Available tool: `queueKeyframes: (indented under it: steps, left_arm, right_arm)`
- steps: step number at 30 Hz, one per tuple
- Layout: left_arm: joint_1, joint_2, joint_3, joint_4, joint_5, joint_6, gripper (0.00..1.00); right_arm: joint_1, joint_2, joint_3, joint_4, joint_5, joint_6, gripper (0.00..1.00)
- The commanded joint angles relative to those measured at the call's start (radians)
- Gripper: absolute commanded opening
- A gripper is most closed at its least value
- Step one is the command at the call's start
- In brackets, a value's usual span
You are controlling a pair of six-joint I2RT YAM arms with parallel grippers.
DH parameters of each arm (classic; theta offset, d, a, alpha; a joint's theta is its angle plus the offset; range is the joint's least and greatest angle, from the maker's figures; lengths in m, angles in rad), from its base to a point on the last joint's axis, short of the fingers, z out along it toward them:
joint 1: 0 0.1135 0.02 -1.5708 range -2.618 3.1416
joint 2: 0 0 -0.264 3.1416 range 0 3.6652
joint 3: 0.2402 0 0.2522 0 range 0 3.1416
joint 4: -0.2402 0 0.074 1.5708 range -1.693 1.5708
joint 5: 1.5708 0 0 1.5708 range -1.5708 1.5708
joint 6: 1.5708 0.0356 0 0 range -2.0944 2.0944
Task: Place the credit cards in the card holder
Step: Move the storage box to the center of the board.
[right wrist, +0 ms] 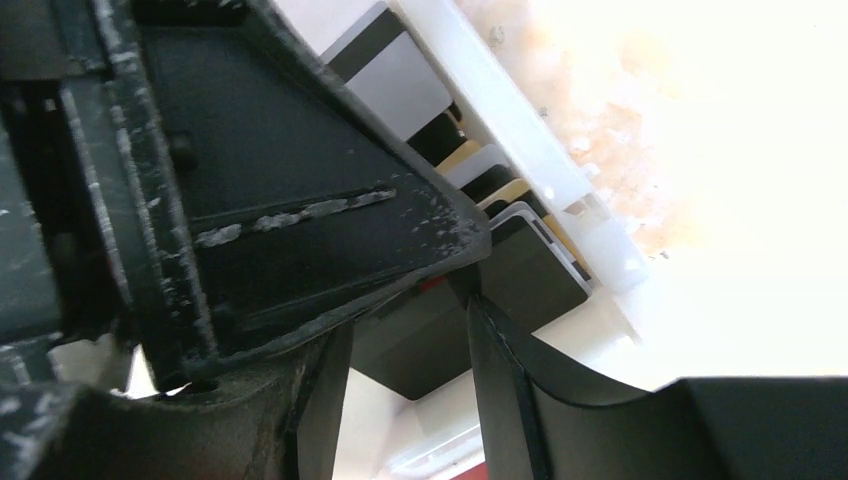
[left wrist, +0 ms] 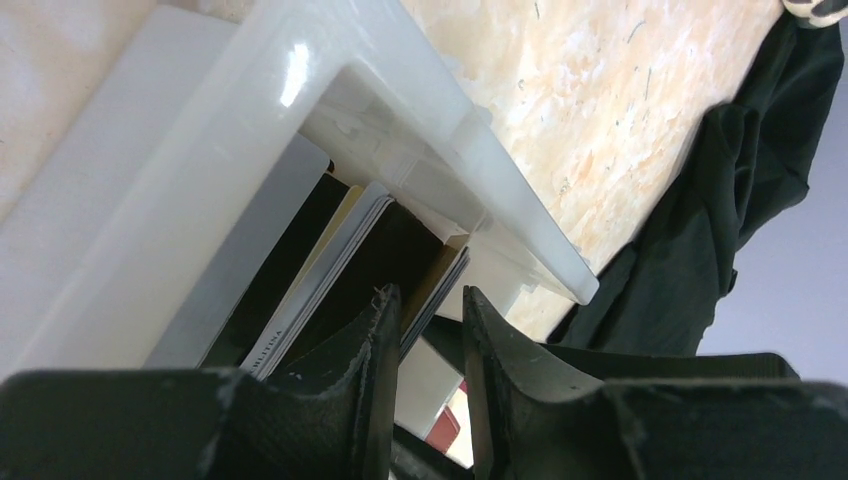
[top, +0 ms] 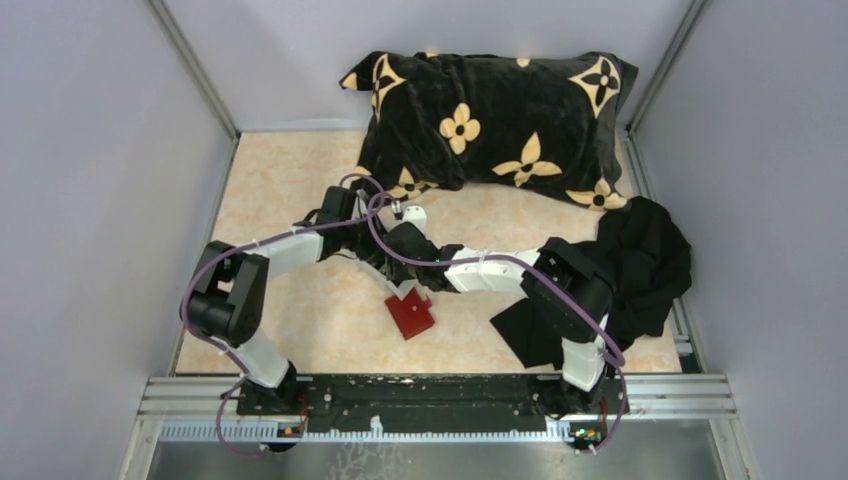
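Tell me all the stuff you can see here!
pillow: one, black with yellow flowers, far edge of the table
cloth: one, black, right side
tray: one, white, mid-table in front of the pillow
cards: several, black, pale and yellowish, in the tray
holder: one, red, on the table near the grippers
table: one, beige marbled
cables: purple, along the arms
arms: two, white and black, reaching to the tray
left gripper: black, at the cards
right gripper: black, at the cards
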Motion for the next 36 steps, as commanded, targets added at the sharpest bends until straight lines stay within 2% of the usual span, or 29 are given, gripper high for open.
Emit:
queueKeyframes:
  steps: [1, 10, 18, 30, 36]
  left_arm:
    - [-0.017, -0.048, -0.038, -0.02, 0.077, 0.011, 0.36]
    - [-0.017, -0.064, -0.077, 0.0, 0.05, -0.009, 0.36]
    - [-0.021, -0.028, -0.094, 0.048, 0.074, -0.037, 0.36]
    - [-0.097, -0.002, -0.067, 0.026, -0.055, -0.086, 0.38]
    - [-0.152, -0.026, -0.059, 0.013, -0.156, -0.113, 0.38]
  right_arm:
    - [-0.053, -0.031, -0.031, -0.034, 0.137, 0.023, 0.46]
    - [-0.078, -0.095, -0.093, 0.008, 0.176, -0.033, 0.46]
    - [-0.121, -0.079, -0.077, 0.023, 0.13, -0.107, 0.46]
    - [-0.199, 0.005, 0.027, 0.011, 0.069, -0.29, 0.47]
    - [-0.212, -0.006, 0.104, -0.094, 0.026, -0.345, 0.47]
